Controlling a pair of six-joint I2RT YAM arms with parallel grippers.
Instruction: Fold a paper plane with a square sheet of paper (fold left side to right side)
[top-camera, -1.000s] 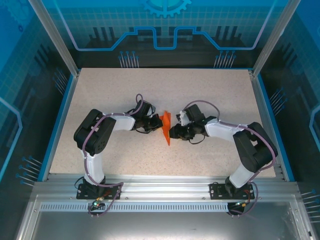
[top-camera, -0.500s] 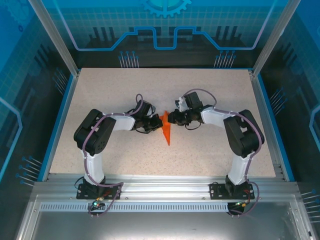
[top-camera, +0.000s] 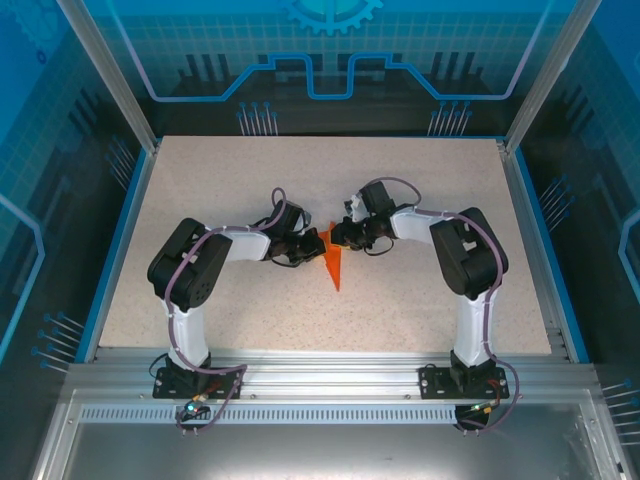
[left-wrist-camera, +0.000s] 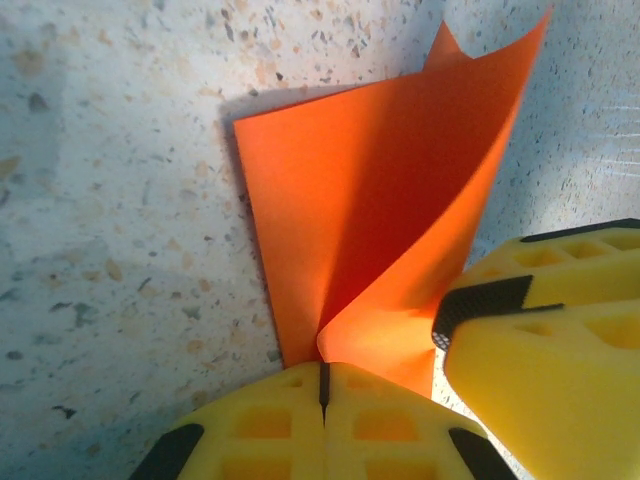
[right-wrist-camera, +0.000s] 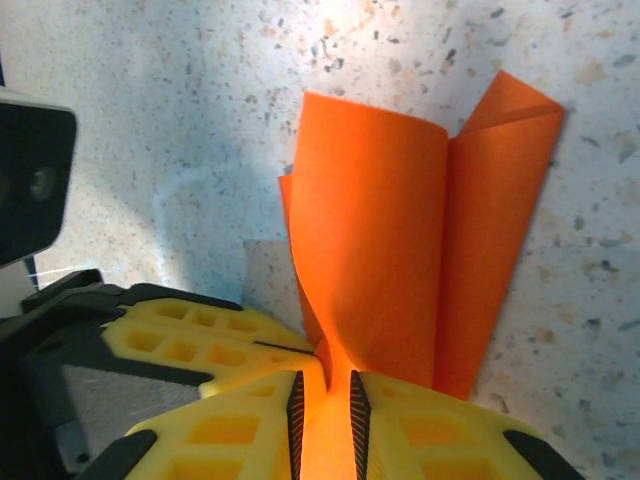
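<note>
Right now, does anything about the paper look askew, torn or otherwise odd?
No tear shows. The paper isn't lying flat, though: its layers bow open and one flap curls up off the table. The left hand pinches it, and the right hand's fingers are still part open around it. The folds look loose rather than sharply creased.

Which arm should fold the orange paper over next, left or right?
Probably left. The left gripper is shut on the paper at its raised flap, from the left side, so it could carry that flap rightward. The right gripper, still part open around the paper, can hold it steady.
</note>
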